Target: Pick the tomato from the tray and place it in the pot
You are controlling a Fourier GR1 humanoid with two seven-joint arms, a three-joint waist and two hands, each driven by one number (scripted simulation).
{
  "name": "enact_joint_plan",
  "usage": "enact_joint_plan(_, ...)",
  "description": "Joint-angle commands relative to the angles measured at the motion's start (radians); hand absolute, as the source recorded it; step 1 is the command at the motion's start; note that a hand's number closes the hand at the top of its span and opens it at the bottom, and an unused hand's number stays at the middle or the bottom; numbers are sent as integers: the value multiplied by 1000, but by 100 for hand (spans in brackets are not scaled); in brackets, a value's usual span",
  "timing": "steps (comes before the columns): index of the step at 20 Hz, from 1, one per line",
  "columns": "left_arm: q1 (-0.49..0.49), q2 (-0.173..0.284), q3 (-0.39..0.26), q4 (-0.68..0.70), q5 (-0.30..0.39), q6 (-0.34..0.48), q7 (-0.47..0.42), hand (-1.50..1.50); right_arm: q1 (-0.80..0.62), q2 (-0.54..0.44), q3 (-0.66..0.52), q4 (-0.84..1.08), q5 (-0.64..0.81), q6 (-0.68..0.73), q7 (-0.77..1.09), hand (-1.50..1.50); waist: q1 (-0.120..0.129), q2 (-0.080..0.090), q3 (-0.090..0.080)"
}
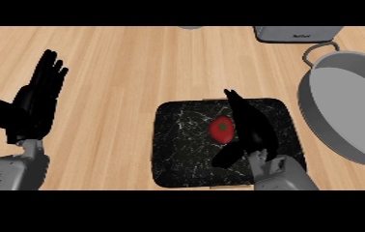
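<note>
**Wooden counter, tomato on the tray, right hand beside it**

A light wooden counter (143,66) fills the frame. Lower centre lies a black marbled tray (185,153) with the red tomato (221,129) on it, near the tray's middle. The right hand (249,127) stands over the tray just right of the tomato, fingers straight, thumb spread below it, holding nothing. At the right edge sits the grey pot (335,105), well apart from the tomato. The left hand (35,100) rests at the left edge, fingers straight and up.
</note>
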Motion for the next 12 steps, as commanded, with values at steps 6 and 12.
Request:
enact_joint_plan(6,-37,-44,17,0,-64,5,57,0,39,69,-42,138,108,-20,-103,-150,-1,0,0)
enact_joint_plan(12,-5,-38,72,24,-32,-71,-2,0,-15,108,-97,230,121,8,-145,-150,2,0,0)
